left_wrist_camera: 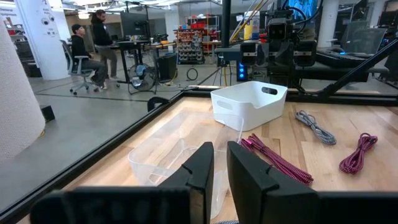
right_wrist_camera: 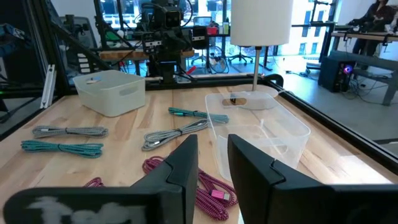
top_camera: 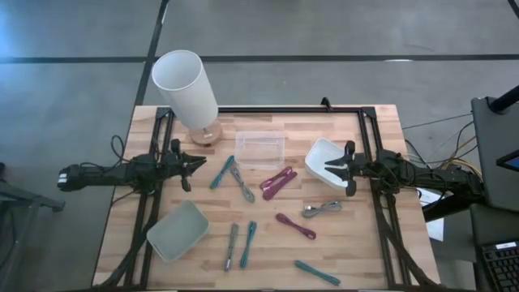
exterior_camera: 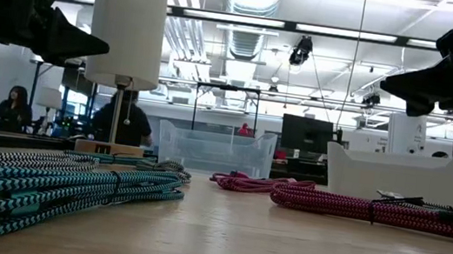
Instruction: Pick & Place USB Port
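Several coiled USB cables lie flat on the wooden table: teal point(top_camera: 221, 172), grey point(top_camera: 242, 183) and magenta point(top_camera: 277, 182) in the middle, with more magenta point(top_camera: 296, 225), grey point(top_camera: 322, 209) and teal point(top_camera: 316, 272) ones nearer the front. My left gripper point(top_camera: 193, 172) hovers at the left, pointing toward the table's right. In its wrist view point(left_wrist_camera: 221, 165) the fingers stand a narrow gap apart and hold nothing. My right gripper point(top_camera: 328, 169) hovers over the white bin point(top_camera: 318, 154), pointing left. In its wrist view point(right_wrist_camera: 213, 163) it is narrowly open and holds nothing.
A clear plastic container point(top_camera: 259, 148) stands at the far middle. A white table lamp point(top_camera: 186, 89) stands at the far left. A pale green bin point(top_camera: 177, 230) sits at the near left. Black frame rails point(top_camera: 276, 109) run round the table. People sit and stand in the room beyond.
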Robot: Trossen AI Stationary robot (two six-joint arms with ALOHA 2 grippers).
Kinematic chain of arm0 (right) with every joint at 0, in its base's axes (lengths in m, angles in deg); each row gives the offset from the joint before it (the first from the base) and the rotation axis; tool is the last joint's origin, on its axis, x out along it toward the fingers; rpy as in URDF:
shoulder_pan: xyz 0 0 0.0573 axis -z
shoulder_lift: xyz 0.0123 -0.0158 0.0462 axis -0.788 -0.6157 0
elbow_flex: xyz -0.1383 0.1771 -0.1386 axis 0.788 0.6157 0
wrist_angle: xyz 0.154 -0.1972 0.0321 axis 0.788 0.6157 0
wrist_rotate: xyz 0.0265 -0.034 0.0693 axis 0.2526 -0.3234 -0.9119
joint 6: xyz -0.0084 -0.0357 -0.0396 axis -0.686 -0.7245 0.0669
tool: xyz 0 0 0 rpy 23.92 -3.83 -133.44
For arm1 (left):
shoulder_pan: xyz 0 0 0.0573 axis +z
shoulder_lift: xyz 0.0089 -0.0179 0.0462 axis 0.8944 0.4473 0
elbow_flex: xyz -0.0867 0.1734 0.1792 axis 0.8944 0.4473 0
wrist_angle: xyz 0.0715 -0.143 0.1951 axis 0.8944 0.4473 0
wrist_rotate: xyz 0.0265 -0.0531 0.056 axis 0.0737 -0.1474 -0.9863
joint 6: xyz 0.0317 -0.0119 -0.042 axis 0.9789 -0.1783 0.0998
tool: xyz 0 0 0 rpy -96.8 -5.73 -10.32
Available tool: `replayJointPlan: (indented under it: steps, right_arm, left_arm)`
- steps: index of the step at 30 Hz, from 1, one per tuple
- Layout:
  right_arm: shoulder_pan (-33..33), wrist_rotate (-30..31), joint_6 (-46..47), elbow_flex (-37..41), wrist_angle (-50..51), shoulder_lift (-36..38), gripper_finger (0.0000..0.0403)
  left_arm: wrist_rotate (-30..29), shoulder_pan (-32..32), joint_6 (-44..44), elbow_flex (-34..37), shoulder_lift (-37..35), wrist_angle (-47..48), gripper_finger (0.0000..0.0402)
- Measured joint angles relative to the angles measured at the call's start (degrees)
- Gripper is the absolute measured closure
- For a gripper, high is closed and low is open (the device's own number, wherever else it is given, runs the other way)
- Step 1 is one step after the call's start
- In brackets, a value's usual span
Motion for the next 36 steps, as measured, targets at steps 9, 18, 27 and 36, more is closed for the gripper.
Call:
replayJointPlan:
  steps: [9, 18, 27, 36]
  right_arm:
    - [0.0, 0.0, 0.0, 0.0, 0.0, 0.0, 0.0335]
    - [0.0, 0.0, 6.4, 0.0, -0.5, 0.0, 0.0321]
    - [0.0, 0.0, 4.5, 0.0, -1.5, 0.0, 0.0328]
    - [0.0, 0.3, 3.2, 0.0, -7.1, -0.4, 0.0337]
  left_arm:
    - [-5.4, 0.0, 15.4, 0.0, 0.0, -0.1, 0.0348]
    - [-5.4, 0.0, 11.2, 0.0, 0.0, -1.6, 0.0348]
    - [-7.1, 0.1, -7.0, 0.0, 0.0, -6.7, 0.0348]
    - [-1.7, 0.0, -19.0, 0.0, 0.4, -9.5, 0.0348]
